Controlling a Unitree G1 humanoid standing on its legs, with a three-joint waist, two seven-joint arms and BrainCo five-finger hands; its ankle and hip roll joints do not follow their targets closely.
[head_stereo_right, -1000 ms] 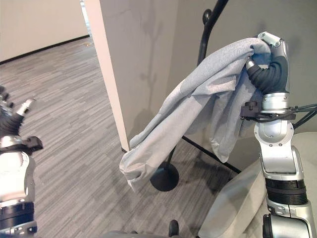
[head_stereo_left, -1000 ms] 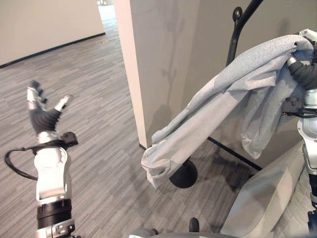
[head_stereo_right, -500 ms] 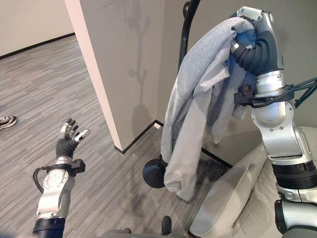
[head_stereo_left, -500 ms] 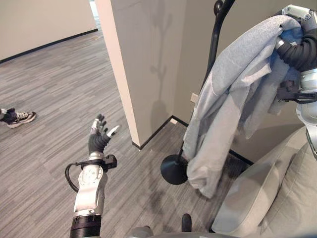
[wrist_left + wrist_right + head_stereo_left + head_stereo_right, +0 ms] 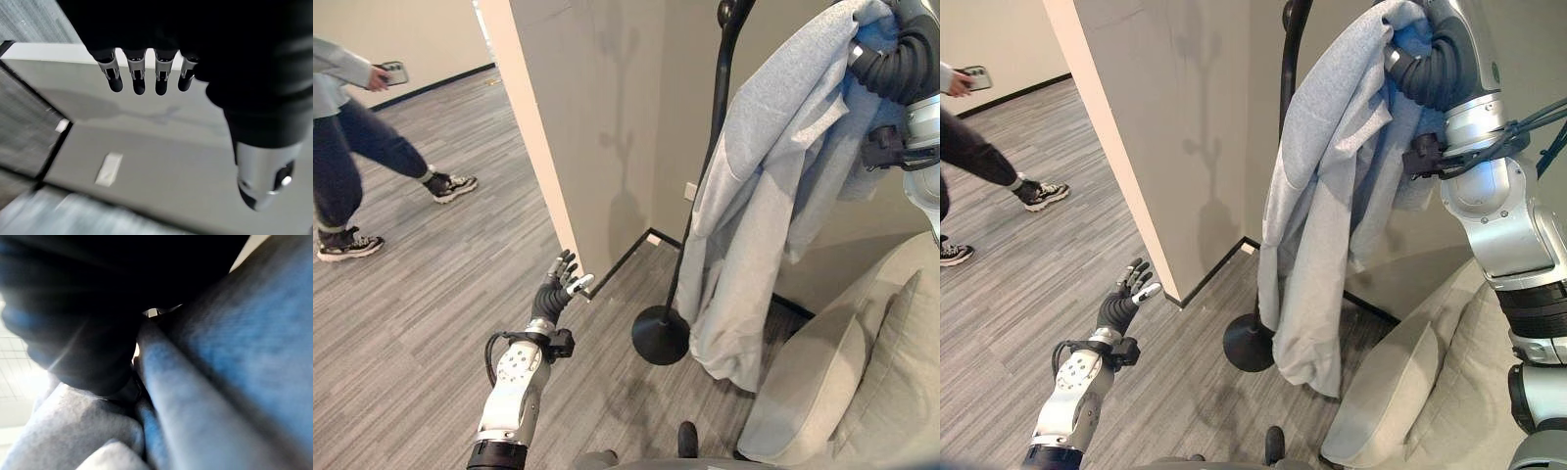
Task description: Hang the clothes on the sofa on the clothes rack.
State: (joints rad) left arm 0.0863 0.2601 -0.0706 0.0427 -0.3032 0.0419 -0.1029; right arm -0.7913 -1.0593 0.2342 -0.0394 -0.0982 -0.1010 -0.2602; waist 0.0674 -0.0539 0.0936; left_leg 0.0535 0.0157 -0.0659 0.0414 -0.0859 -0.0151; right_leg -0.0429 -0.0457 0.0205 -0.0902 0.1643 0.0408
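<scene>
Hanging in long soft folds, the grey garment [image 5: 773,186] is a thick, matte knit, sweatshirt-like, with a sleeve or hem trailing down to a rounded end just beside the rack's base. The clothes rack [image 5: 720,157] is a thin black curved pole rising from a round black domed foot [image 5: 660,336] on the grey striped plank floor [image 5: 431,294]; its top is cut off by the frame, so whether the cloth is touching a hook cannot be told. The garment's upper end is bunched at the right hand [image 5: 1430,59], raised high by the pole; the cloth drapes over and round the dark ribbed cover, and its fingers are buried in fabric, so their grip cannot be made out. The right wrist view shows blurred grey folds pressed close.

The left hand [image 5: 558,289] is held low over the floor, well apart from the garment, fingers straight and spread, holding nothing.

A pale quilted sofa cushion [image 5: 842,372] lies at the lower right. A person [image 5: 342,147] walks along the floor at far left, partly cut off, beyond a plain beige wall corner [image 5: 578,127]
</scene>
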